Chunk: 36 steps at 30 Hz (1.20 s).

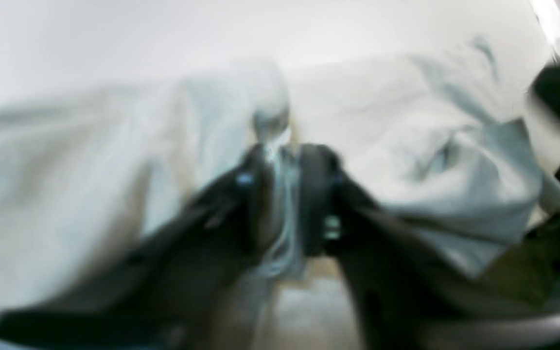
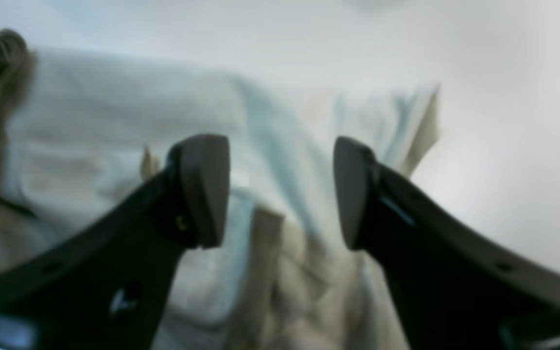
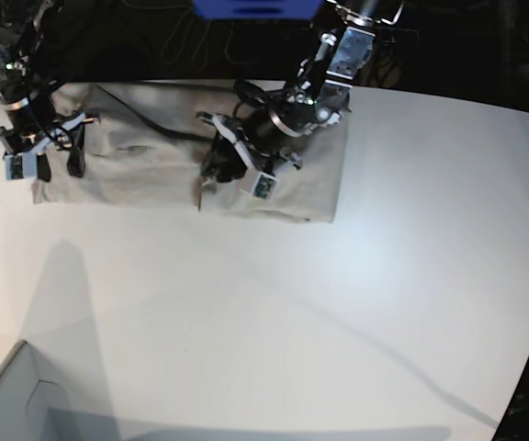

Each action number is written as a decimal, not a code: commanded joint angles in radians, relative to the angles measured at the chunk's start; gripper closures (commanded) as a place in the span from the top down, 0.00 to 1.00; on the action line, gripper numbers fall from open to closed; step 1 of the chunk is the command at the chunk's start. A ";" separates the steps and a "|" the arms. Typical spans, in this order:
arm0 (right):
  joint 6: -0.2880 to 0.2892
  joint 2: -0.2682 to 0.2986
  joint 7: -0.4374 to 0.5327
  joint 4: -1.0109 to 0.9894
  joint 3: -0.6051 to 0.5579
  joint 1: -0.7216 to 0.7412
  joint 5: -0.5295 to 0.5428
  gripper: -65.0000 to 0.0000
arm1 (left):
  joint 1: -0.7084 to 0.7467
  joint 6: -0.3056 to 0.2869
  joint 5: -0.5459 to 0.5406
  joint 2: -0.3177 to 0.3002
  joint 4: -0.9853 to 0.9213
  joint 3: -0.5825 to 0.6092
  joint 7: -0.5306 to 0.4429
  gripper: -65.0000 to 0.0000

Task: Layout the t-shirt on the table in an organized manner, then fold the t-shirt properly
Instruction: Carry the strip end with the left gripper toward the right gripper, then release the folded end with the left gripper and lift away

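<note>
No legible labels or writing. Left gripper (image 1: 285,194) pinches a fold of the t-shirt (image 3: 154,165) on the bench (image 3: 338,303). Right gripper (image 2: 280,192) stands wide apart, holding nothing.

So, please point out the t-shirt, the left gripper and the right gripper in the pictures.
t-shirt (image 3: 312,175): base view, on flat cloth near its right end.
left gripper (image 1: 285,194): left wrist view, between its fingertips, cloth pinched there.
right gripper (image 2: 282,189): right wrist view, in the open gap between fingertips.

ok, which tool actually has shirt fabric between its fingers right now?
The left tool: a bunched fold of the t-shirt sits between its nearly closed fingers. The right tool is spread wide above the cloth, nothing between its pads.
</note>
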 commanded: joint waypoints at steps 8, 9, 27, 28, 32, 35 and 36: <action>0.006 0.012 -0.138 0.094 0.041 -0.012 0.012 0.61 | -0.001 -0.020 -0.014 0.015 0.020 0.005 -0.027 0.72; 0.006 0.012 -0.150 0.093 0.041 -0.017 0.012 0.61 | -0.003 -0.020 -0.014 0.015 0.020 0.005 -0.027 0.72; 0.006 0.089 -0.154 -0.176 0.041 0.056 0.011 0.61 | 0.020 -0.020 -0.016 0.008 0.225 -0.005 -0.022 0.72; 0.006 0.091 -0.154 -0.185 0.041 0.056 0.011 0.61 | 0.025 -0.020 -0.016 -0.002 0.238 -0.005 -0.022 0.72; 0.006 0.100 -0.154 -0.188 0.036 0.056 0.011 0.61 | 0.038 -0.015 -0.031 -0.052 0.270 -0.018 -0.022 0.72; 0.006 0.100 -0.154 -0.188 0.033 0.056 0.011 0.61 | 0.042 -0.015 -0.118 -0.092 0.279 -0.084 -0.022 0.72; 0.006 0.100 -0.154 -0.194 0.033 0.056 0.011 0.61 | 0.048 -0.015 -0.161 -0.112 0.279 -0.111 -0.022 0.72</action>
